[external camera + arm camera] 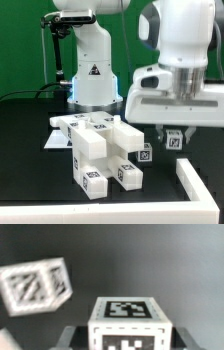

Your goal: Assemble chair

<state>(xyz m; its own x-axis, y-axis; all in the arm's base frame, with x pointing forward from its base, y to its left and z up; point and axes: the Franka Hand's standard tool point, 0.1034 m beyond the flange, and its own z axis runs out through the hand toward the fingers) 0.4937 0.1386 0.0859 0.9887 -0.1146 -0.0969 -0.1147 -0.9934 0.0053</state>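
The black surface point(30, 190) fills the lower part of the exterior view. At twelve o'clock on it stands the white arm base point(92, 70), lit blue at its foot.

The bulky white end effector point(175, 137) hangs at about two o'clock from the middle of the surface and points straight down. Its grey fingers point(163, 134) reach down to either side of a small tagged block point(175, 141). In the wrist view the same block point(130, 317) sits between the two grey fingers point(70, 336), one marker tag on its upper face and another on the face towards the camera. The fingers stand narrowly apart and hug the block's sides. Whether they actually press on it, I cannot tell.

The chair point(100, 150) lies in the middle of the surface as a cluster of chunky white bars, some carrying black-and-white tags. It is at about nine o'clock from the end effector and near it, its closest bar point(145, 153) just beside the fingers.

A low white wall point(200, 185) lies at about five o'clock from the chair, apart from it.

In the wrist view a second tagged white piece point(35, 286) shows, tilted and blurred, apart from the block.
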